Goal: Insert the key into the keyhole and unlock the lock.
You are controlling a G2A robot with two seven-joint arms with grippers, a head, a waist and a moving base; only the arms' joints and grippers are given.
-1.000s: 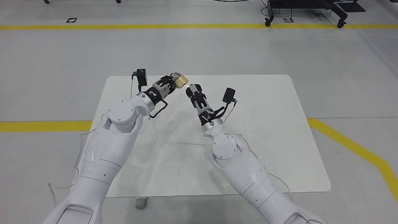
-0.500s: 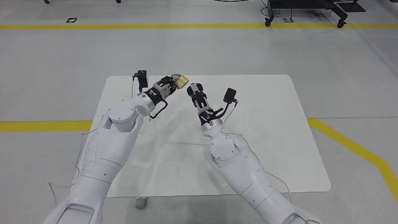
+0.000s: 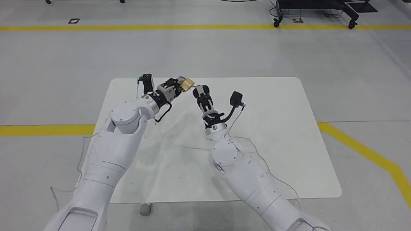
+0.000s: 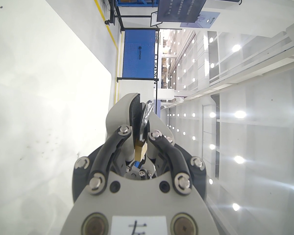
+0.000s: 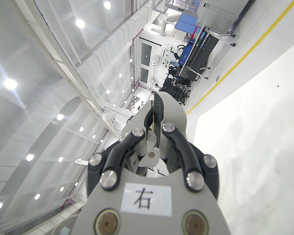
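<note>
Above the desk [image 3: 282,115], our left pincer [image 4: 144,108] grips the hard little lock [image 4: 140,150]; our right pincer [image 5: 153,101] pinches the thin key [image 5: 152,121].

- lock [image 4: 140,150]: brass body sticking out of left gripper [image 4: 144,110] fingers, in plain view from above; keyhole face hidden; shackle partly behind the dark pad
- key [image 5: 151,121]: just a thin brass edge pinched between right gripper [image 5: 153,107] pads; blade and tip hidden
- top view: key too small to make out; cannot tell whether it touches the lock or sits in the keyhole
- table [image 3: 289,135]: near edge partly covered by both arms; in the wrist views cut off by picture edges
</note>
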